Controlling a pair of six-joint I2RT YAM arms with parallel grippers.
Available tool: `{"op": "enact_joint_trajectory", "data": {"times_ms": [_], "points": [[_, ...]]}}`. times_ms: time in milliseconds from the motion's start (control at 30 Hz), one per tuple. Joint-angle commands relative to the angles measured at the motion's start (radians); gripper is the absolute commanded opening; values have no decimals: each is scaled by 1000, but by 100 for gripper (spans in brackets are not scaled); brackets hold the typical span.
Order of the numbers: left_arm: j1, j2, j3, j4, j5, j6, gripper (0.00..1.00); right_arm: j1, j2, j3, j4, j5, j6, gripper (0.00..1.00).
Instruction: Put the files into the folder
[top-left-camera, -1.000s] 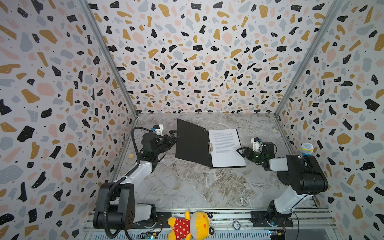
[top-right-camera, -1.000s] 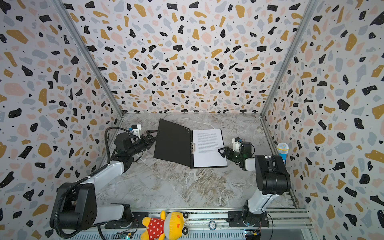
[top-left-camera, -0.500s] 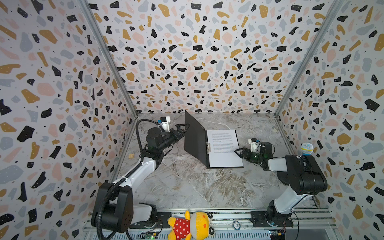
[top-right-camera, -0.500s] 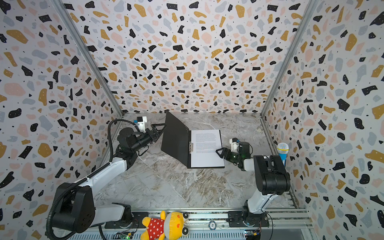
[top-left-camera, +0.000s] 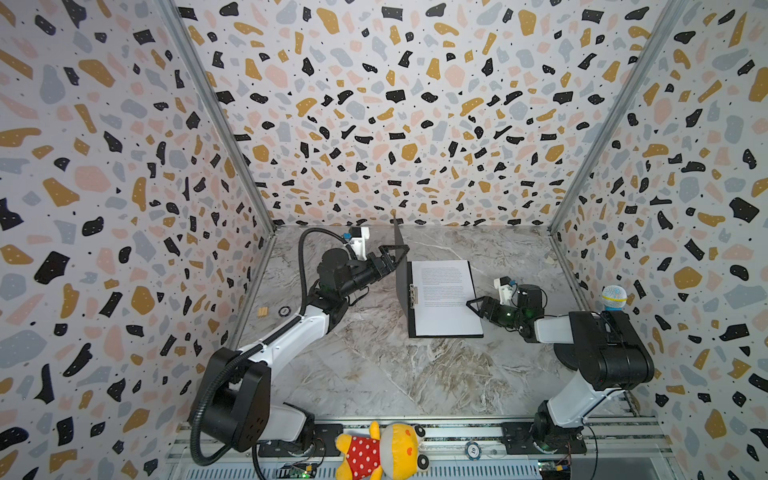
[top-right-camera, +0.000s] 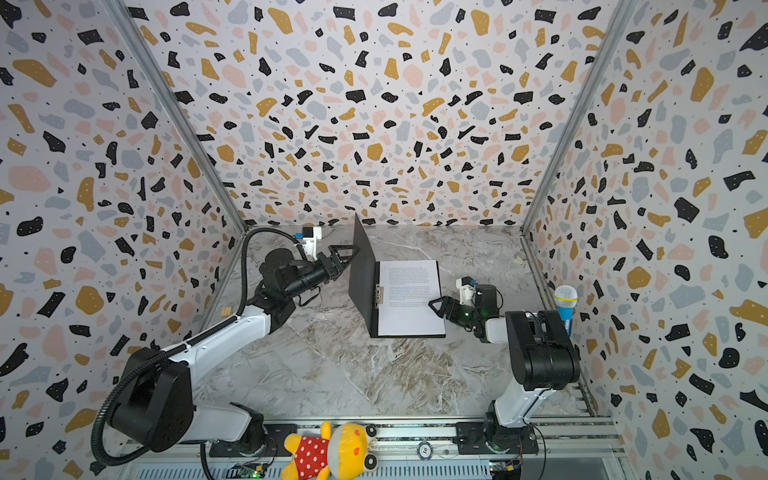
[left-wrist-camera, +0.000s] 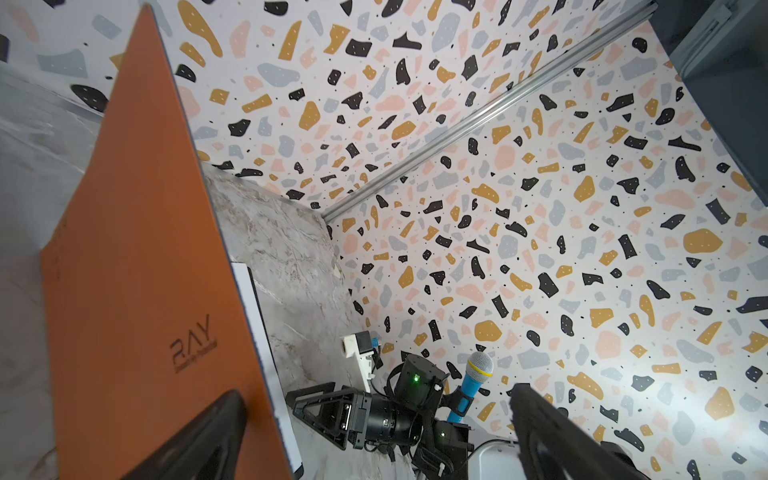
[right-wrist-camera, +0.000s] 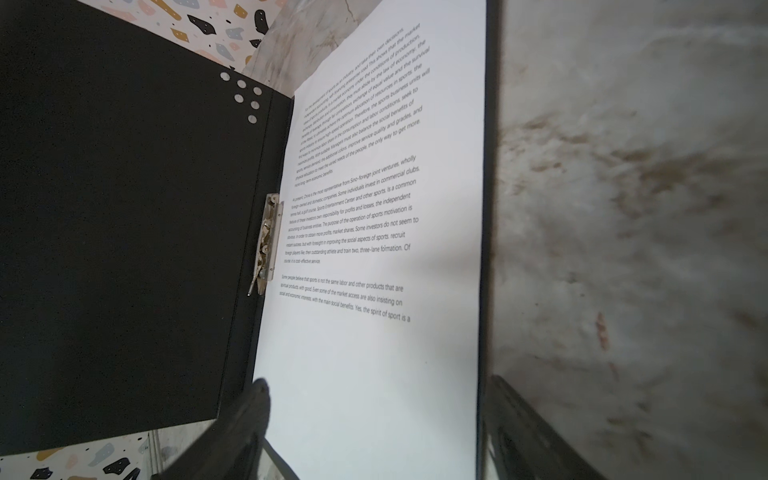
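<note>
The folder lies open at mid table, its black cover (top-left-camera: 401, 282) (top-right-camera: 363, 274) standing almost upright on the spine. The cover's outside is orange (left-wrist-camera: 145, 249) with a dark logo. My left gripper (top-left-camera: 401, 255) (top-right-camera: 351, 255) (left-wrist-camera: 376, 395) is open, one finger (left-wrist-camera: 208, 436) resting against that orange face. The files show as a white sheet of printed text (top-left-camera: 444, 295) (top-right-camera: 411, 295) (right-wrist-camera: 374, 249) lying flat on the folder's other half beside the metal clip (right-wrist-camera: 268, 241). My right gripper (top-left-camera: 473, 305) (top-right-camera: 436, 305) (right-wrist-camera: 374, 395) is open at the sheet's right edge, pinching nothing.
A blue toy microphone (top-left-camera: 614, 297) (left-wrist-camera: 473, 374) stands by the right wall behind my right arm. A yellow plush toy (top-left-camera: 382, 453) lies on the front rail. A small wooden block (top-left-camera: 262, 311) and a ring (top-left-camera: 284, 310) sit by the left wall.
My left gripper has swung right and up, pushing the folder's cover from lying open to nearly upright. The right gripper and the sheet have shifted slightly left.
</note>
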Motion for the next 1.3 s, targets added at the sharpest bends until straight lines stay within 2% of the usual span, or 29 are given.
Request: {"op": "enact_joint_trajectory", "data": {"times_ms": [0,333,533,667,933,1100,1267], "points": [[-44,21,49,46,-20,5,100,14,13,-45,-160,9,22,82],[-154,105,123,122,-55,-26,100,-24,-17,-46,-191,10,4,82],[-158,111,140,123,-58,-18,100,-71,-76,-46,-245,21,-26,82],[-148,81,136,42,-80,47,100,-111,-126,-48,-286,45,-44,83],[23,-56,-27,-5,-111,63,100,-232,-286,-64,-353,135,-74,84],[122,-128,-79,-173,-140,169,100,-249,-332,-35,-368,144,-85,85],[209,-184,-102,-387,-264,277,100,-247,-363,-28,-333,111,-97,85]]}}
